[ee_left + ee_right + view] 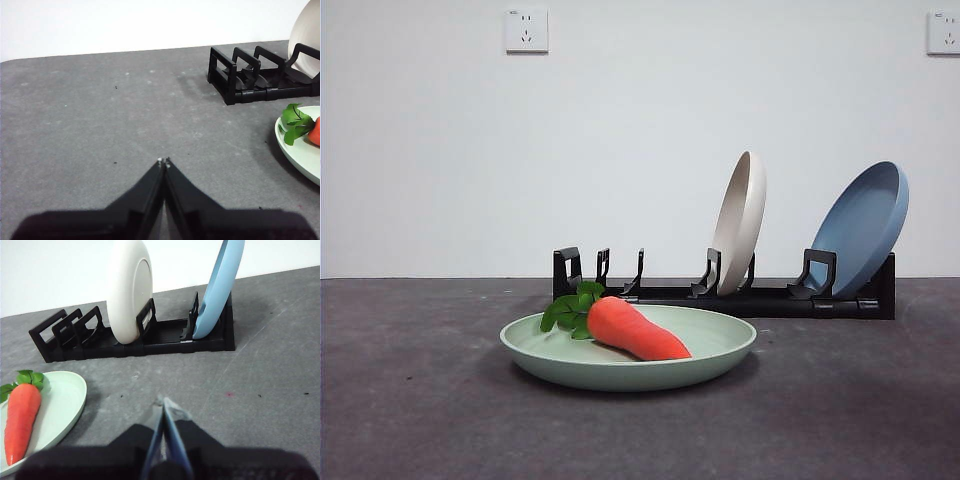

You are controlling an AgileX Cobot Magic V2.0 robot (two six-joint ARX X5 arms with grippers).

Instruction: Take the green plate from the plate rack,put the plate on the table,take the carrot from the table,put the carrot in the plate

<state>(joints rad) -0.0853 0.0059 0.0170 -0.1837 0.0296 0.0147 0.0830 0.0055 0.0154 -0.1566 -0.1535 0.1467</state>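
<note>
Dark grey, rough matte table (410, 420), spread across the whole foreground, bearing everything else. Long low black plate rack with upright curved prongs (720, 290), set toward the back, with its slots at the near-empty end unfilled and two plates standing on edge in the others: a cream-white round plate (740, 220) and a blue round plate (865, 225). Pale sage-green round shallow plate with raised rim (720, 355), out of the rack and lying flat on the table just in front of it. Orange-red tapered toy carrot with a tuft of dark green leaves (635, 330), resting inside that plate, leaves toward the rack, tip toward the rim.

Judged from this layout: all four steps done, with the plate off the rack and set down, the carrot lifted and placed. Nothing apparent left to do beyond parking the arms.

Left gripper (164, 161), black jaws pressed together, empty, hovering over bare table well apart from the plate. Right gripper (164, 402), likewise closed on nothing, over bare table right of the plate, in front of the rack. Neither touching any object; neither visible in the front view.
</note>
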